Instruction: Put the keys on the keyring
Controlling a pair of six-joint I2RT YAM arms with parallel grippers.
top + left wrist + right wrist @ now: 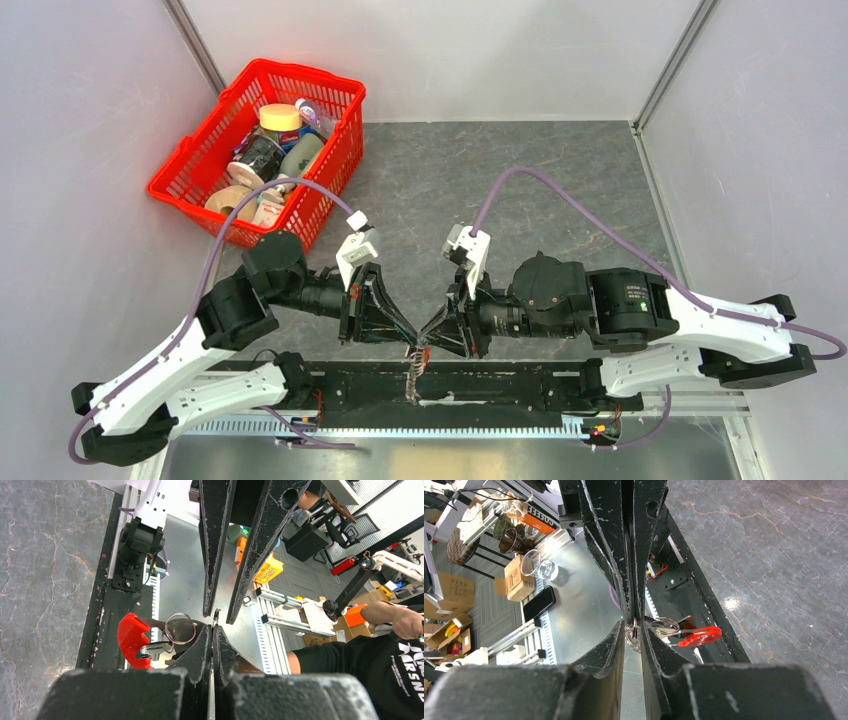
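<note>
Roughly midway along the table's (560, 180) near edge, my two grippers meet tip to tip. Left gripper (212, 629) clamped tight on the keyring (179, 629). Right gripper (634, 630) narrow, a slim gap astride the ring's loop. Red tag (696, 636) and keys (669, 628) hang just beside.

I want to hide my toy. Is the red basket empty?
No, the red basket holds a yellow-lidded jar and other things.

Some legible text (shirt (385, 665) lettering partly readable)
</note>
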